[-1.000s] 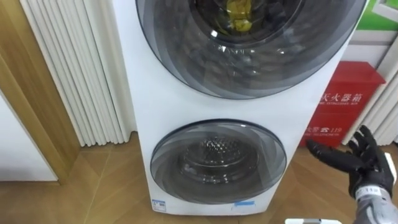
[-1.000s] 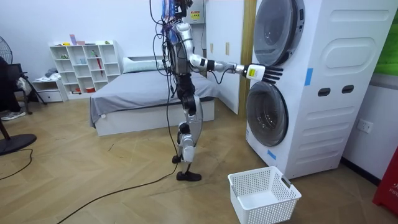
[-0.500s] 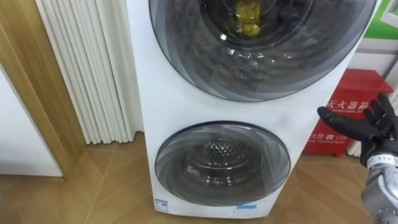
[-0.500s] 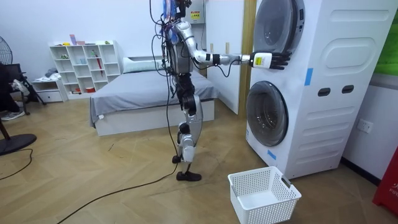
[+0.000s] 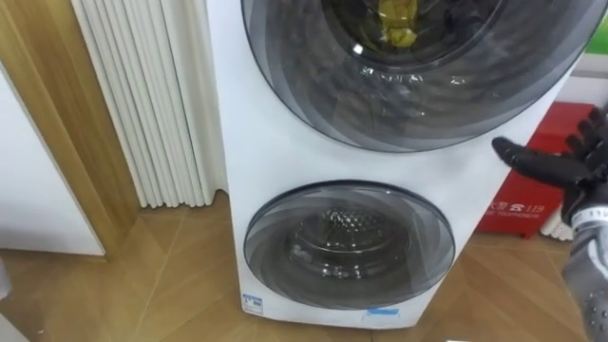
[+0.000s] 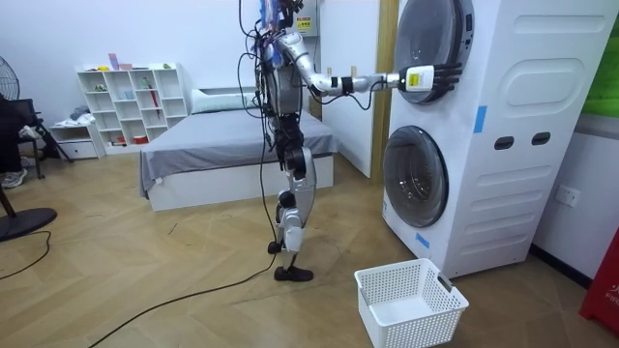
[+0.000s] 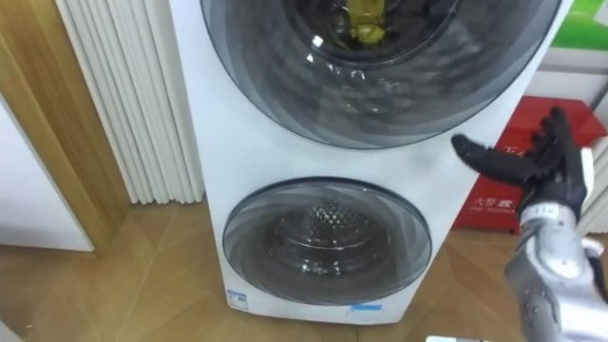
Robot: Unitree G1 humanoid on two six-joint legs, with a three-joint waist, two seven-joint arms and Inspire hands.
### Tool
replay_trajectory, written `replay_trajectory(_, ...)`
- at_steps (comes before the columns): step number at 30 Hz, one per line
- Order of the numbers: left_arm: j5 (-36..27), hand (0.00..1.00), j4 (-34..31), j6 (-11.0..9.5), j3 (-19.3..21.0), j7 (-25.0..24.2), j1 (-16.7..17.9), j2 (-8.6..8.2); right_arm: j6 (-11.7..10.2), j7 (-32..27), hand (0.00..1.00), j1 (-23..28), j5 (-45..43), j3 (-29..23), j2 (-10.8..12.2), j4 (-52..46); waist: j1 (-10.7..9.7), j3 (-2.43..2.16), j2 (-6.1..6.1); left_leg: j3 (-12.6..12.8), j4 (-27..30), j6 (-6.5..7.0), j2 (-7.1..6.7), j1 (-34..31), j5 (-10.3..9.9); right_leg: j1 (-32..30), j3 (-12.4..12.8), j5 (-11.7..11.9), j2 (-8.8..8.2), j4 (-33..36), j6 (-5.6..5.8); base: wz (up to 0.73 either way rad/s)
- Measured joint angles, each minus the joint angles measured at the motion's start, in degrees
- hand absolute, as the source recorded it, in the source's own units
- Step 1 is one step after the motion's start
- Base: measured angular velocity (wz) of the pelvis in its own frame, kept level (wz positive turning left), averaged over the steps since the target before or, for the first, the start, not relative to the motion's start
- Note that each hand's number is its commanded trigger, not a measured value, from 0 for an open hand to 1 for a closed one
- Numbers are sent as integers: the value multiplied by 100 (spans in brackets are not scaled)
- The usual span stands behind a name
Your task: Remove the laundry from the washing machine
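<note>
Black R hand [image 7: 543, 171] splayed nr washer [image 7: 237, 152].

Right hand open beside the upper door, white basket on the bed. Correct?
No. The room view shows the white basket on the floor before the washing machine, not on the bed. The right hand open beside the upper door is correct.

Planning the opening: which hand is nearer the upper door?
Right. The right hand is raised beside the lower right edge of the upper door; the left hand is not extended toward it.
</note>
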Motion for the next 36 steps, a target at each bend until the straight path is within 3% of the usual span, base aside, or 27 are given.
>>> replay_trajectory(4,156,0,21,2,-9,-53,-9,24,-2,6,0,-16,-71,1,-69,-1,82,38,-91,-41,0,0,0,-5,0,16,-2,0,1,-2,0,6)
replay_trajectory(12,153,0,69,97,-15,-163,32,95,-2,-1,0,-364,-37,137,-71,10,129,37,-99,-121,41,0,-4,-47,0,34,-13,0,-1,-3,0,2)
replay_trajectory(24,149,0,12,149,-16,-197,61,158,14,137,0,-396,248,238,-116,19,63,18,-84,-156,98,0,-6,-103,0,51,-10,0,0,3,-1,3)
replay_trajectory(27,148,0,12,147,-16,-228,70,193,13,254,0,-396,242,243,-135,32,63,-12,-31,-148,103,0,-8,-99,0,49,-8,1,-3,3,-1,0)
replay_trajectory(31,148,0,11,131,-15,-228,52,198,10,453,0,-419,259,458,-398,203,67,-45,26,-147,100,-1,-7,-82,1,54,-21,1,-4,3,-2,0)
replay_trajectory(36,153,0,10,126,-12,-228,27,230,10,617,0,-617,276,666,-582,607,77,-19,-16,-143,97,-1,-6,-78,1,57,-27,4,-3,2,-6,0)
